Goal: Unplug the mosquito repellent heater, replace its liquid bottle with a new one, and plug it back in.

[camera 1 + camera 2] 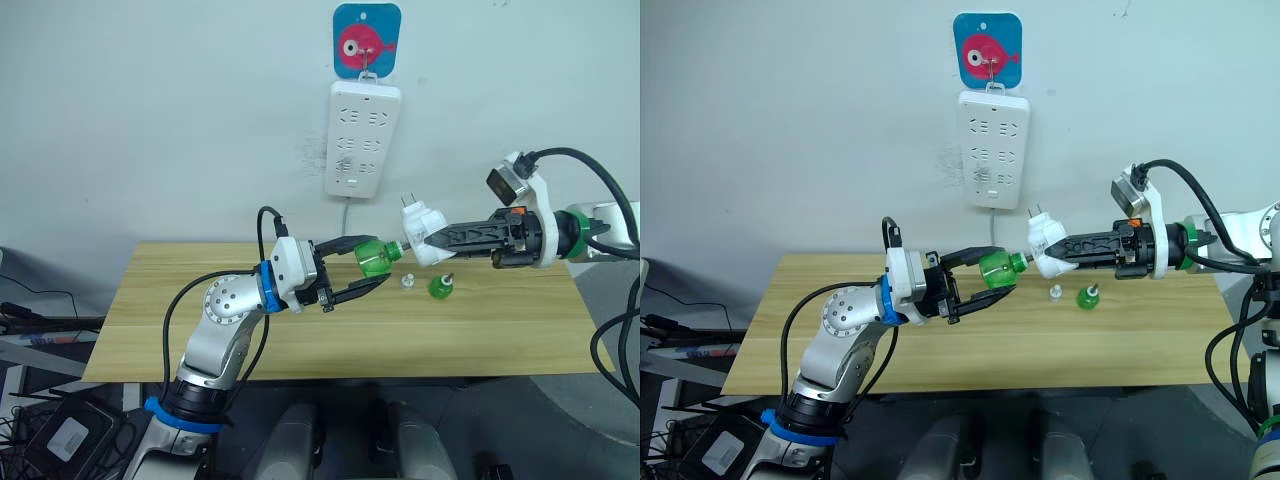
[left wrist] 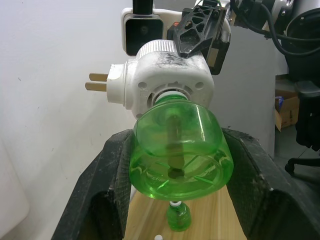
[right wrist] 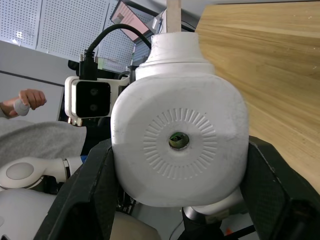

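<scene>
The mosquito repellent heater [image 1: 422,232] is a small white rounded unit with its plug prongs pointing up toward the wall. It hangs in the air above the table, and my right gripper [image 1: 436,241] is shut on it from the right. A green liquid bottle [image 1: 375,258] sticks out of the heater's underside to the left. My left gripper [image 1: 377,261] is shut on that bottle, its fingers [image 2: 107,185] pressing both sides. In the right wrist view the heater's round vent hole [image 3: 178,140] faces the camera. A second green bottle [image 1: 440,287] stands on the table below.
A white power strip [image 1: 362,140] hangs on the wall under a blue fish hook [image 1: 366,40], above and left of the heater. A small white cap [image 1: 408,281] stands on the wooden table [image 1: 200,330] beside the second bottle. A person's hand [image 3: 25,100] shows in the background.
</scene>
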Tool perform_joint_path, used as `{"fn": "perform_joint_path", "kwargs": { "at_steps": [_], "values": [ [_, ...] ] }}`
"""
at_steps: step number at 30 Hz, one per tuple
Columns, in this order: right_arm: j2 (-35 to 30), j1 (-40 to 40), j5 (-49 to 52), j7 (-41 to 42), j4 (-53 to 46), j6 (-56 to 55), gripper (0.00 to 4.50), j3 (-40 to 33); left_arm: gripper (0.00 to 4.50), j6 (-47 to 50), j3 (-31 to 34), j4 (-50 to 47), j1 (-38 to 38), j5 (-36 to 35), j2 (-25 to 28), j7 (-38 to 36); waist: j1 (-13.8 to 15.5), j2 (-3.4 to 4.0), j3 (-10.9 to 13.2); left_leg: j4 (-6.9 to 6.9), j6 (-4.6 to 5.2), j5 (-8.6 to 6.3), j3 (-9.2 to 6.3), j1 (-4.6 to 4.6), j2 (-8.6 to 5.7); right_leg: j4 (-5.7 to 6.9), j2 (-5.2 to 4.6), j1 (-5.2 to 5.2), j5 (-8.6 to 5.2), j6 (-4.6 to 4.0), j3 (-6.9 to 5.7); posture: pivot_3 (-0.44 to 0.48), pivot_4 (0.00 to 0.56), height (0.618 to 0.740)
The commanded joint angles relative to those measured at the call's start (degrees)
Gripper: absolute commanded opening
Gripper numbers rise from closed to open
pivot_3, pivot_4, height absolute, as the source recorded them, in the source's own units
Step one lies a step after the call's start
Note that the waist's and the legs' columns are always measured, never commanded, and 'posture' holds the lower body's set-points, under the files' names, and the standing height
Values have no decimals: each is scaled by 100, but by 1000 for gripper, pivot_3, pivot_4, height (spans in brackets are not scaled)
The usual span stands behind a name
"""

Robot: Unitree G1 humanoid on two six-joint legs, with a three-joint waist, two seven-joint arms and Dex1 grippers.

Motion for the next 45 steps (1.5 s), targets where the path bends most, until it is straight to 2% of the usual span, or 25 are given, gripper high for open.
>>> {"fn": "perform_joint_path", "kwargs": {
  "at_steps": [1,17,32,39,45],
  "values": [
    [23,-209,530,-63,-145,50,2938,72,2268,-142,-132,-233,-26,-67,-81,-32,-3,0,0,1,0,0,0,0,0,0,0,0,0,0,0,10,210,740],
    [-127,-221,1287,-493,26,-245,2938,328,2268,-170,-157,-57,-8,51,12,-24,-5,0,0,34,10,-6,2,-1,0,21,0,3,-1,14,7,16,206,740],
    [-281,111,1253,-512,-405,-395,2938,431,2268,10,67,-99,-199,-134,-123,180,1,1,-1,36,13,-8,6,-3,1,22,-1,3,1,16,10,25,198,740],
    [-224,137,1255,-671,-275,-559,2938,426,2268,-177,-14,-229,-178,-69,-49,13,1,1,-1,37,14,-8,8,-3,0,23,-1,2,1,16,11,30,197,740],
    [-277,151,1285,-596,-306,-492,2938,441,2268,-131,117,-146,-296,-81,-96,184,4,1,-1,37,14,-8,8,-3,0,22,-1,2,1,17,13,30,201,740]
  ]
}}
